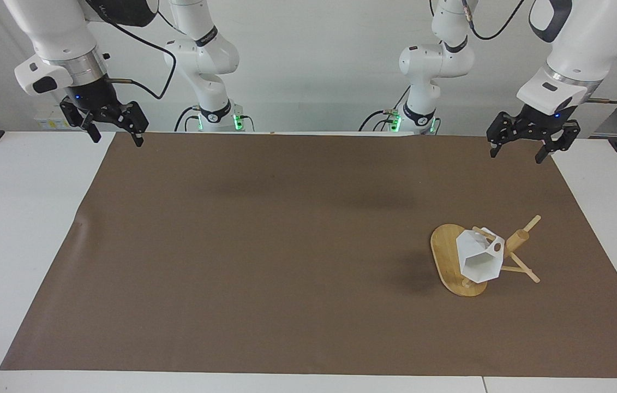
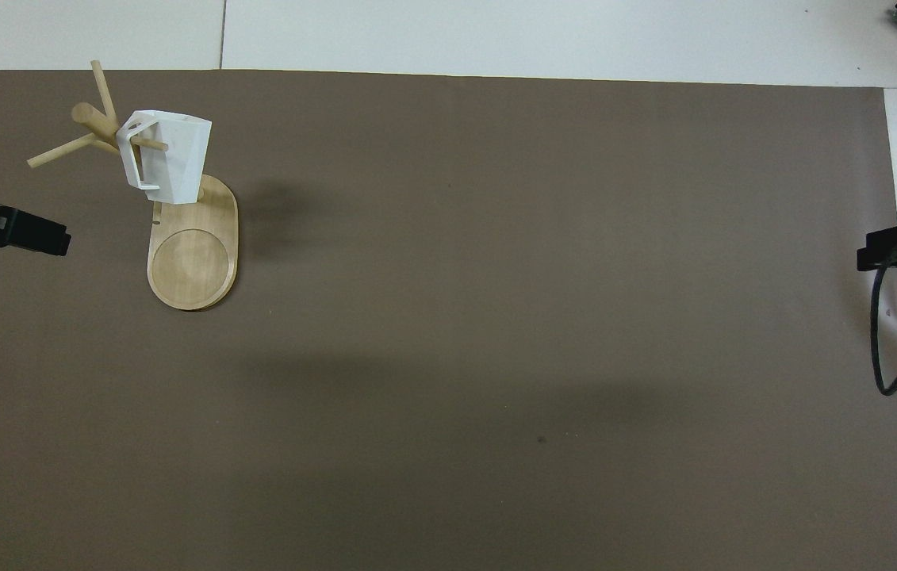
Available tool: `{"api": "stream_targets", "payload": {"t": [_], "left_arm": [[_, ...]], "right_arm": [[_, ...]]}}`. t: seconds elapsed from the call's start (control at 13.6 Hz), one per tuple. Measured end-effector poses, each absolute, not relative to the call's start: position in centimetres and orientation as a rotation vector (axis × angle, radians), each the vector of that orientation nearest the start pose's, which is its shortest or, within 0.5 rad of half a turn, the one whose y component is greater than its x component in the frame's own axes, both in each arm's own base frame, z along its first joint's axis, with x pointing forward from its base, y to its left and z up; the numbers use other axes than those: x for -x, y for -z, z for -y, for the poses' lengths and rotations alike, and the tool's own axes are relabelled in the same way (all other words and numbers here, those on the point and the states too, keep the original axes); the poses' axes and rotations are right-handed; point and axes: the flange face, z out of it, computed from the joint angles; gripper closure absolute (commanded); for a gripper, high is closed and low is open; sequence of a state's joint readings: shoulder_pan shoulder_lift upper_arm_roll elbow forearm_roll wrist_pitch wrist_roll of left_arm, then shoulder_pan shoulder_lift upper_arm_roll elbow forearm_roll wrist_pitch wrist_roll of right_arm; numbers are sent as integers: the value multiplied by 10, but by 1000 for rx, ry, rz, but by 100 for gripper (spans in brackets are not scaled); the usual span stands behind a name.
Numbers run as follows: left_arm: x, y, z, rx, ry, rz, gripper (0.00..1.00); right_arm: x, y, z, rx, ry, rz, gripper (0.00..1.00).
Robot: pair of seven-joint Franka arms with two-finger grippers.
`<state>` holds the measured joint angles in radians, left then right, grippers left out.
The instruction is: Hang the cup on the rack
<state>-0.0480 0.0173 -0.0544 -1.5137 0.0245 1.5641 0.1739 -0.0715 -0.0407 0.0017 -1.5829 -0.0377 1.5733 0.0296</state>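
Observation:
The white faceted cup (image 1: 480, 256) hangs by its handle on a peg of the bamboo rack (image 1: 453, 261), which stands on the brown mat toward the left arm's end of the table. Both also show in the overhead view, the cup (image 2: 166, 155) on the rack (image 2: 193, 258). My left gripper (image 1: 520, 151) is open and empty, raised over the mat's edge at the left arm's end; it shows in the overhead view (image 2: 20, 231). My right gripper (image 1: 114, 136) is open and empty, raised over the mat's corner at the right arm's end, where the arm waits; it shows in the overhead view (image 2: 892, 252).
A brown mat (image 1: 286, 245) covers most of the white table (image 1: 13, 218). A black cable (image 2: 888, 341) hangs from the right arm over the mat's edge.

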Motion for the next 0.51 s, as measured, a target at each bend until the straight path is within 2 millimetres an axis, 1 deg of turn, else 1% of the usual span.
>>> {"api": "stream_targets", "payload": {"t": [0.29, 0.51], "left_arm": [[-550, -643, 62, 3084, 18, -451, 0], [-548, -642, 62, 3084, 13, -452, 0]], "right_arm": [[-541, -641, 42, 3176, 48, -159, 0], [-541, -641, 42, 3176, 48, -159, 0]]}}
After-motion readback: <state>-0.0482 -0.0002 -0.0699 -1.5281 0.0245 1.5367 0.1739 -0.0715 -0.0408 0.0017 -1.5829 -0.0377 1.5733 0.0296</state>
